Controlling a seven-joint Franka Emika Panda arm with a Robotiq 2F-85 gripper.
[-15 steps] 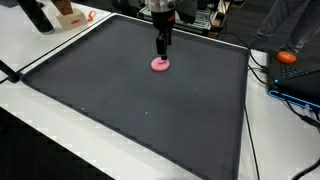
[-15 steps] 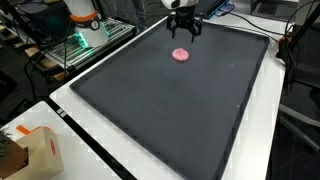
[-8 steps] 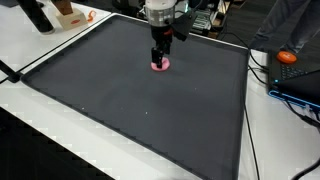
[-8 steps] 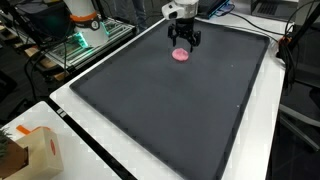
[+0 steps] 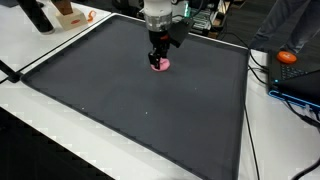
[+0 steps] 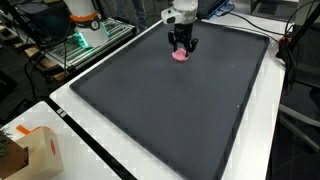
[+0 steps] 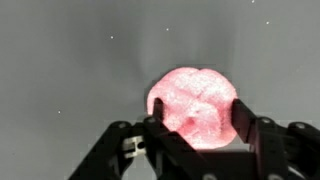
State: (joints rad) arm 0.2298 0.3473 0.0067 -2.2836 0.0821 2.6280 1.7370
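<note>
In an exterior view, the fingers [image 5: 156, 57] are seen lowered to the surface of a dark mat [image 5: 130, 115] that is spread over most of the white counter [image 5: 55, 140]. A small pink round object [image 5: 161, 66] lies on the far half of the mat, nearer its middle than its far edge, and the fingertips are set down around it, so that part of it is hidden. An orange object [image 5: 288, 57] is seen off the mat at the edge of the picture, well apart from the pink round object. In an exterior view taken from elsewhere, the fingers [image 6: 175, 45] are shown pointing straight down, with the pink round object [image 6: 180, 57] between and just below their tips on the dark mat [image 6: 170, 120]; a cardboard box [image 6: 30, 150] stands on the counter at the near corner, well away. In the wrist view, the pink round object [image 7: 193, 98] is seen close up as a glittery, lobed lump resting on the grey mat [image 7: 60, 60]. The fingers [image 7: 160, 138] stand apart, one against each side of it; whether it is actually pressed by them cannot be told.
</note>
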